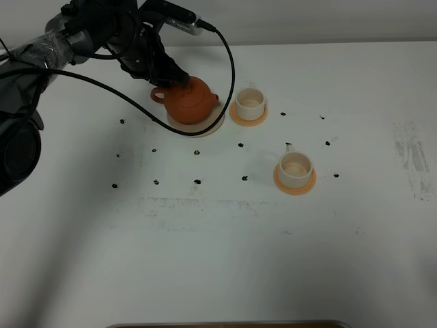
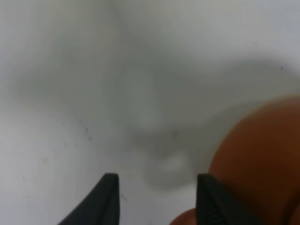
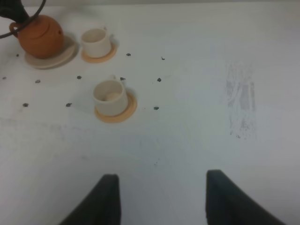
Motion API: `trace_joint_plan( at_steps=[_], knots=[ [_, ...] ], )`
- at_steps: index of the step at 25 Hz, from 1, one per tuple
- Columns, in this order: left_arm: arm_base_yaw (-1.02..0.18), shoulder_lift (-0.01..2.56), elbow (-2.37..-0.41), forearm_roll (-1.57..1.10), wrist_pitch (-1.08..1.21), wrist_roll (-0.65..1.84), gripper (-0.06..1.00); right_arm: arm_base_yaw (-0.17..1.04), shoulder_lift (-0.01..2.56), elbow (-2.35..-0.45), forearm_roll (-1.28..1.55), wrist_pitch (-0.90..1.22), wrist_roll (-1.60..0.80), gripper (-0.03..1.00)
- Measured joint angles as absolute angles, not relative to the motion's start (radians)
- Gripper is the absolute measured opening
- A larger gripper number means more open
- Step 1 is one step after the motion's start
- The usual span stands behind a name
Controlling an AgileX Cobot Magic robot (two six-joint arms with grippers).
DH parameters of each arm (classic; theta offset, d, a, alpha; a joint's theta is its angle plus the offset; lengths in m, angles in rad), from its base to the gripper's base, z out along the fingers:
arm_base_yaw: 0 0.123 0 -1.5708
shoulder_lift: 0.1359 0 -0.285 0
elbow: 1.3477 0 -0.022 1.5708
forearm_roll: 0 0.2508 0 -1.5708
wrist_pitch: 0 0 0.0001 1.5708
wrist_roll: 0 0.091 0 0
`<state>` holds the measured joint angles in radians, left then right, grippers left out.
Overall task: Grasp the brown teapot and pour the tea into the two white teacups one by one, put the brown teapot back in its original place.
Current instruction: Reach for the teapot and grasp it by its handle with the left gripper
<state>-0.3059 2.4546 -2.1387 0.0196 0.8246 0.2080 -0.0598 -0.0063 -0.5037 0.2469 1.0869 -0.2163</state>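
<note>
1. The teapot [image 1: 191, 102] sits upright with its lid on, on the pale saucer [image 1: 205, 128] toward the back left of the white table [image 1: 225, 260]. Its spout points at the nearer of the two cups and its loop handle faces the other way.
2. The left gripper [image 1: 171, 75] is up by the top of the pot. In the left wrist view its fingers [image 2: 108, 199] are spread wide with nothing clamped. The pot is a brown blur just beside one finger, and a bit of brown pokes into the gap. It's too blurry to say if anything's touching.
3. A black cable [image 1: 229, 61] loops from that arm over the table in front of the pot.
4. The back cup [image 1: 249, 102] is on its orange coaster [image 1: 248, 124], just beside the saucer.
5. The front cup [image 1: 295, 166] is on its own coaster [image 1: 295, 190], well apart from the pot, closer to the front and further right.
6. The right gripper [image 3: 161, 201] hangs over bare table with its fingers apart, holding nothing, well away from the cups.
7. Small black marks [image 1: 197, 182] dot the tabletop around everything.
</note>
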Motion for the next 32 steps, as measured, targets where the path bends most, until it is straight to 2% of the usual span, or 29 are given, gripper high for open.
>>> trace_joint_plan(
  at_steps=[32],
  knots=[
    [-0.272,2.455,-2.139,0.013,0.839,0.208,0.41,-0.060,-0.006,-0.504,0.248,1.087,-0.216,0.44]
  ],
)
